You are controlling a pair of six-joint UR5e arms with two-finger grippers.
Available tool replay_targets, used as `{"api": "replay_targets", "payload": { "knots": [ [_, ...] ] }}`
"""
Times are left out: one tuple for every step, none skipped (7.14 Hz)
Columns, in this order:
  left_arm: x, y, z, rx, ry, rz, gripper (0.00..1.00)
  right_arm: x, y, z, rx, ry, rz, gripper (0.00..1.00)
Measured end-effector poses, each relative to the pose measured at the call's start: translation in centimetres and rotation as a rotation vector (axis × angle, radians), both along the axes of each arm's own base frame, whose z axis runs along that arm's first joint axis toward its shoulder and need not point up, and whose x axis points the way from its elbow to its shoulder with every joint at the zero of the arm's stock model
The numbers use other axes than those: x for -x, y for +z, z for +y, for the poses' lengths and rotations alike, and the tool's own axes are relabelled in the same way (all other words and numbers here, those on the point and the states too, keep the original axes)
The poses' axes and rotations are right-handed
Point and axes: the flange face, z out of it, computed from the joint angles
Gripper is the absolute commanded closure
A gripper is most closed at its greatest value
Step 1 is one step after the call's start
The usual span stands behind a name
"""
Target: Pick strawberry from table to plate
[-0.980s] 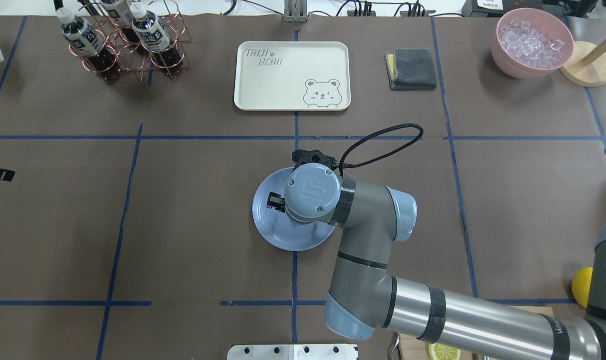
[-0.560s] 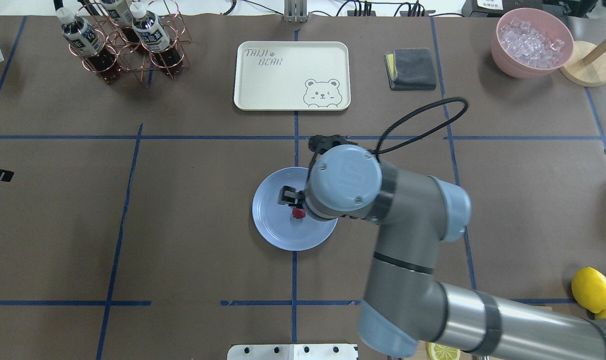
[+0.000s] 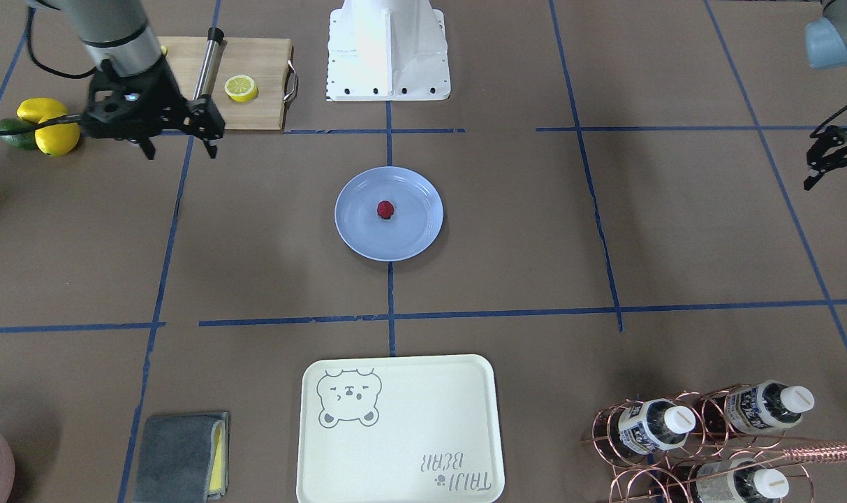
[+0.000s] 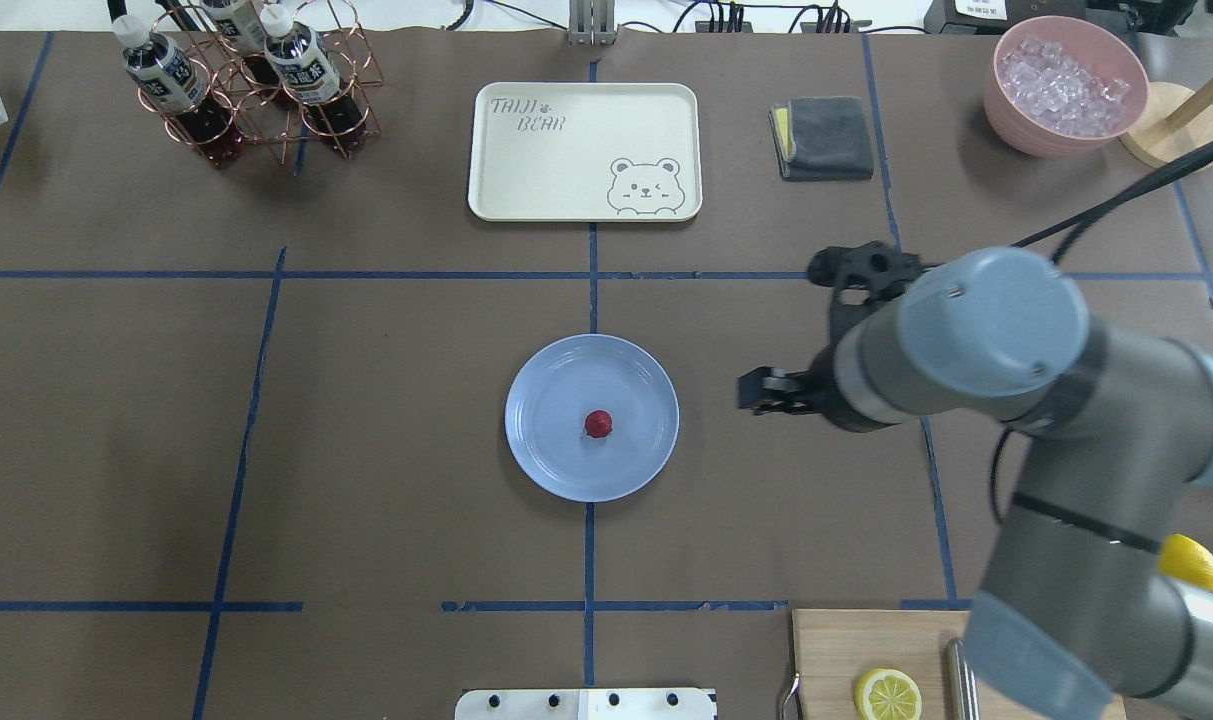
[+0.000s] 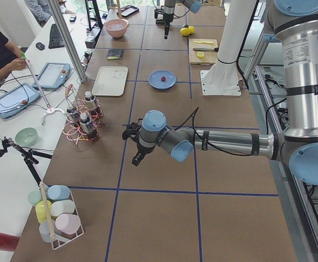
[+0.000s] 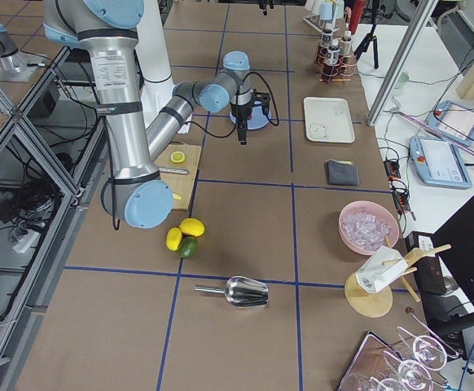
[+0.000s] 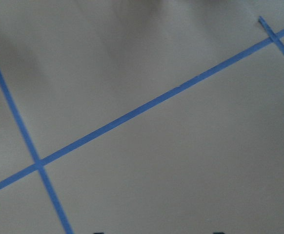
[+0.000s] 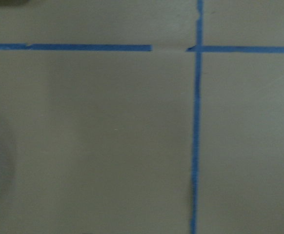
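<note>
The strawberry [image 4: 597, 424] [image 3: 385, 209] is a small dark-red berry lying free near the middle of the light-blue plate [image 4: 546, 390] [image 3: 357, 227], which rests on the brown-paper table [image 4: 366, 450]. My right gripper [image 3: 179, 148] hangs open and empty well to the side of the plate, close to the cutting board; in the overhead view its fingers [image 4: 758, 390] show right of the plate. At the right edge of the front-facing view my left gripper [image 3: 835, 194] is open and empty, far from the plate. Both wrist views show only paper and blue tape.
A cream bear tray [image 4: 584, 150], a copper bottle rack [image 4: 246, 90], a grey cloth [image 4: 823, 137] and a pink bowl of ice [image 4: 1066, 85] line the far side. A cutting board [image 3: 255, 105] with a lemon half [image 3: 241, 87] and whole lemons [image 3: 46, 126] sit near the robot's right.
My right gripper, over the plate a second ago, has let the strawberry go onto the plate and pulled away to the right. The left gripper has left the overhead view's left edge.
</note>
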Motion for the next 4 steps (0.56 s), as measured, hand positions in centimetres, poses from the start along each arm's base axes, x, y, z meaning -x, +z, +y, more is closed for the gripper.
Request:
{"api": "replay_targets", "payload": {
  "knots": [
    [3.6,0.9,-0.4,0.019,-0.002,-0.025,0.00,-7.1,4.1,-2.0,-0.014,-0.059,0.005,0.00],
    [7.5,1.1,-1.0,0.056,-0.015,-0.048,0.00,-13.8,8.5,-3.5,-0.042,-0.117,-0.005,0.00],
    [10.9,0.4,-1.8,0.117,-0.034,-0.059,0.00,-19.9,13.1,-3.9,-0.074,-0.162,-0.023,0.00],
    [13.0,-0.9,-2.2,0.200,-0.053,-0.056,0.00,-24.5,17.5,-3.1,-0.094,-0.189,-0.035,0.00]
  ]
}}
